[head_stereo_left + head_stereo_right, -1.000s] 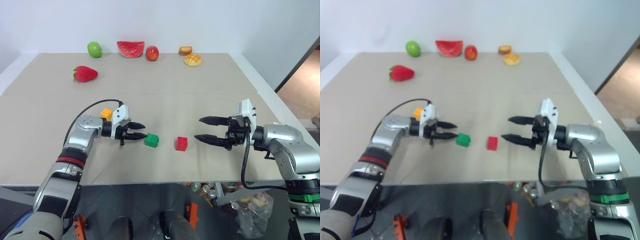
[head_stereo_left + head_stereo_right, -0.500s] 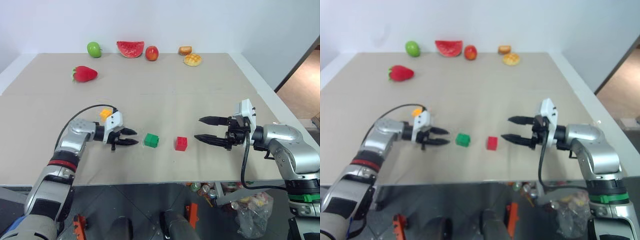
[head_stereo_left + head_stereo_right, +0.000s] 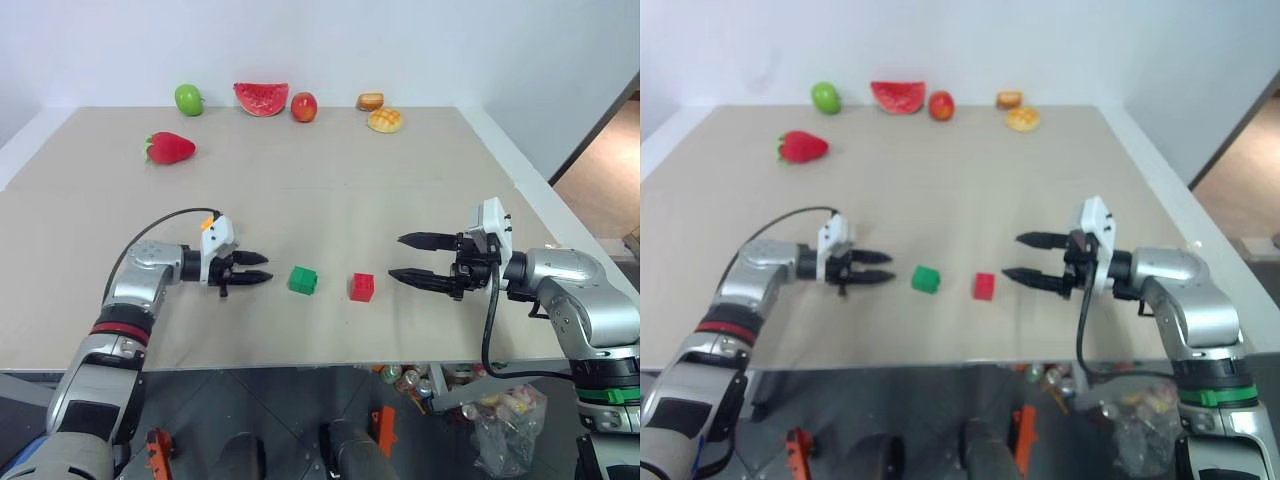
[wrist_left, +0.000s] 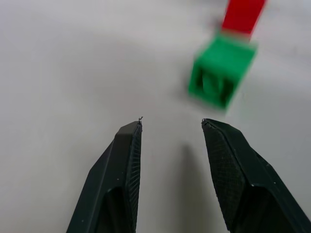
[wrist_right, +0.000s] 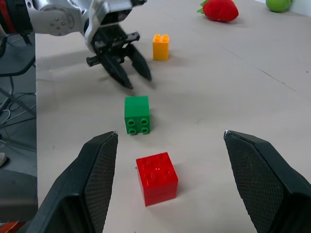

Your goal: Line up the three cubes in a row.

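A beige table [image 3: 330,190] with a matte, faintly seamed top holds three small plastic brick cubes with studded faces. The green cube [image 3: 303,280] is the landmark, lying near the table's front edge. The red cube [image 3: 362,287] sits just beside it on the robot's right, apart from it, studs up. The green cube seems tipped on its side, its studs facing outward. The orange cube [image 5: 161,46] stands upright on the green cube's far left, behind the left arm; in the eye views that arm's white wrist housing hides nearly all of it.

The left gripper [image 3: 255,279] hovers to the left of the green cube, pointing at it without touching. Its ridged black fingers [image 4: 124,170] stand a narrow gap apart with nothing between them. The right gripper [image 3: 402,257] floats on the far side of the red cube, its textured fingers [image 5: 99,170] spread wide and empty.

Far behind the green cube, along the table's back, lie a glossy strawberry [image 3: 170,148], an apple [image 3: 188,98], a watermelon slice [image 3: 261,97], a peach-like fruit [image 3: 304,106] and two small pastries [image 3: 385,120], too small to make out well.
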Robot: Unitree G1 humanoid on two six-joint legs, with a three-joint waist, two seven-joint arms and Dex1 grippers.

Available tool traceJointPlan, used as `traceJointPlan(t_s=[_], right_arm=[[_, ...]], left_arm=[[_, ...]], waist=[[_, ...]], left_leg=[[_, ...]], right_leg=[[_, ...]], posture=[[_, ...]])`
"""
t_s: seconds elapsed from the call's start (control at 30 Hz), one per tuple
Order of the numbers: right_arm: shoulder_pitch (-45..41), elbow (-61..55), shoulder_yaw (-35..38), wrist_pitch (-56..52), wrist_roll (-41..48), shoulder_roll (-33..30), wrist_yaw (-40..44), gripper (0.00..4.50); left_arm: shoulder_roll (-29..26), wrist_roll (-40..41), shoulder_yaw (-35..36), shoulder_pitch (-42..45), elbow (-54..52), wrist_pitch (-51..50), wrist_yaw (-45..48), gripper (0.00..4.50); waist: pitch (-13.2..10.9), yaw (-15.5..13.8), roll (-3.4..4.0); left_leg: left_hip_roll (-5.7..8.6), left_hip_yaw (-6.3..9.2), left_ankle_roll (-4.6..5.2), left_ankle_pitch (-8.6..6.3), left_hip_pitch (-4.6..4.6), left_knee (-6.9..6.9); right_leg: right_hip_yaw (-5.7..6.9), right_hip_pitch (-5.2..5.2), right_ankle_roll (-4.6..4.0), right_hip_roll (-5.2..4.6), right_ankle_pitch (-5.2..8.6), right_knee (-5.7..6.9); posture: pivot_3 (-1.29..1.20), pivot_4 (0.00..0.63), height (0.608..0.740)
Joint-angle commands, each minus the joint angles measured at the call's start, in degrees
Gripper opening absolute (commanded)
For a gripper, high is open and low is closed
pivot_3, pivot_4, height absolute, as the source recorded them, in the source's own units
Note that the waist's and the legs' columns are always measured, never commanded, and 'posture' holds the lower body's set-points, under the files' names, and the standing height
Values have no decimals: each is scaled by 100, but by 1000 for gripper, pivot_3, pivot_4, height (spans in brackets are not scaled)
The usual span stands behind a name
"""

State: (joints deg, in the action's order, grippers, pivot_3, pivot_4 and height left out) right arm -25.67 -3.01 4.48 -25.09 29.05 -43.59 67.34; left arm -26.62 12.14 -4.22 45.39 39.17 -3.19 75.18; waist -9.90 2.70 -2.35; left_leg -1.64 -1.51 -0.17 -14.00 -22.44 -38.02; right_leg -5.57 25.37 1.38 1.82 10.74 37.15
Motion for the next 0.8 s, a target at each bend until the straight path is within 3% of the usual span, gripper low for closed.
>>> traceJointPlan(t_s=[0.03, 0.3, 0.8], right_arm=[[-116, -72, 93, 89, 37, -54, 33, 3601], [-101, -89, 126, 97, 45, -63, 13, 3601], [82, -209, 253, 85, 106, -111, -37, 3601]], left_arm=[[59, 354, 269, 303, -417, -406, -93, 2033], [183, 179, -69, 279, -528, -371, 109, 2033], [114, -539, -476, 384, 485, 774, 236, 2033]], waist=[[0, 0, 0], [0, 10, 0], [0, 1, 0]], left_leg=[[3, -1, 0, 0, 0, 0], [1, 2, 1, -1, 5, 1], [3, 0, 1, -1, 5, 0]], right_leg=[[-1, 0, 2, -3, 0, 0], [-1, -1, 2, 1, 1, 1], [-4, -2, 2, -1, 1, 1]], posture=[[0, 150, 740], [0, 150, 740], [0, 150, 740]])
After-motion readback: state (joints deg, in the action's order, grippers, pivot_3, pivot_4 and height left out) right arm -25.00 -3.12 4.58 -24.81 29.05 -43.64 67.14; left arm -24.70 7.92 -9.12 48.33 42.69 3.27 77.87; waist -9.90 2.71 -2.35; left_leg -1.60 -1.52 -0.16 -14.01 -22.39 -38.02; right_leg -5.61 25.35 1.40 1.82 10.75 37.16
